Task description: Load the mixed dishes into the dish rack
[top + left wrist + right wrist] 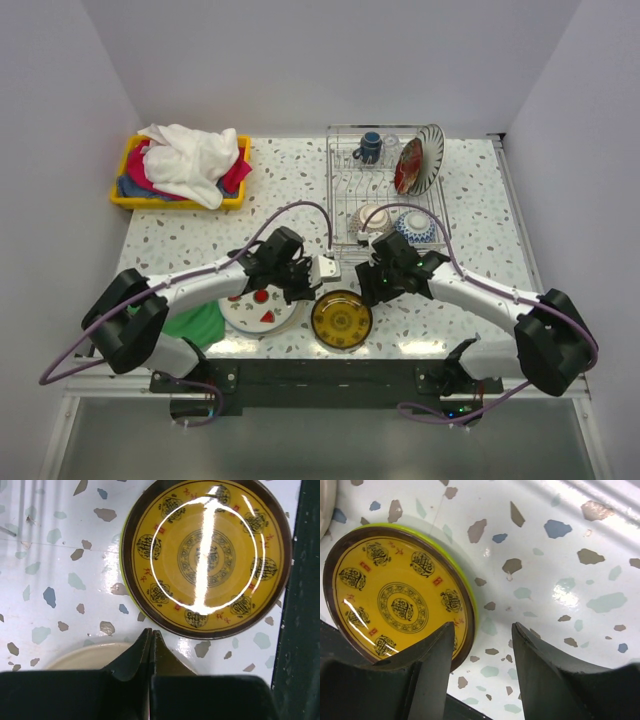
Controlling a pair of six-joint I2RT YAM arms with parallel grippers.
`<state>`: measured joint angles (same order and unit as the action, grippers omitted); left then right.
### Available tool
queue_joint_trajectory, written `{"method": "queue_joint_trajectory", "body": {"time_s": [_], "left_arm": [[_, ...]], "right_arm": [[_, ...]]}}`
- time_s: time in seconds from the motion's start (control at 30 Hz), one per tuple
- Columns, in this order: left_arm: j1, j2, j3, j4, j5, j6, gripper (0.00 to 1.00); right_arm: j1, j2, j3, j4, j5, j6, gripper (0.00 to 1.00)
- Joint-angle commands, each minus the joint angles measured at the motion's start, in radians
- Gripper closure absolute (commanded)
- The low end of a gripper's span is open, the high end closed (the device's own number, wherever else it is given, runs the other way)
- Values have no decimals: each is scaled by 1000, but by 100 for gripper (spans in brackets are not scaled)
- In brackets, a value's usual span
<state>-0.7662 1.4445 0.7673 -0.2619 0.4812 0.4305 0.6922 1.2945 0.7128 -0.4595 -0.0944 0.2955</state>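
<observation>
The wire dish rack (335, 190) stands at the back right. In it are a dark blue mug (370, 147), a clear glass (391, 144), a striped plate (432, 152) on edge, a red floral plate (408, 166) and two patterned bowls (371, 218) (416, 228). A yellow plate (341, 318) (207, 555) (395, 602) lies flat near the front edge. A white fruit-patterned plate (262, 309) lies to its left. My left gripper (313, 288) (151, 632) is shut and empty, between these two plates. My right gripper (376, 286) (482, 627) is open, its left finger over the yellow plate's rim.
A yellow bin (128, 195) of cloths sits at the back left. A green cloth (196, 325) lies by the left arm's base. The cream rim of the white plate (85, 655) shows under my left fingers. The table's dark front edge (305, 605) is close to the yellow plate.
</observation>
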Motion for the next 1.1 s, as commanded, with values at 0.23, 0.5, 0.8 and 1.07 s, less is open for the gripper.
{"method": "queue_joint_trajectory", "body": {"time_s": [0.23, 0.5, 0.8, 1.07], "left_arm": [[-42, -82, -8, -157, 149, 186, 100], [-139, -50, -16, -86, 125, 142, 100], [-170, 14, -37, -63, 62, 149, 100], [-185, 120, -14, -30, 28, 154, 100]], "right_arm": [[-55, -17, -7, -8, 13, 54, 49], [-88, -32, -21, -5, -1, 56, 52], [-111, -40, -27, 10, -53, 73, 50], [-111, -29, -53, 36, -145, 116, 47]]}}
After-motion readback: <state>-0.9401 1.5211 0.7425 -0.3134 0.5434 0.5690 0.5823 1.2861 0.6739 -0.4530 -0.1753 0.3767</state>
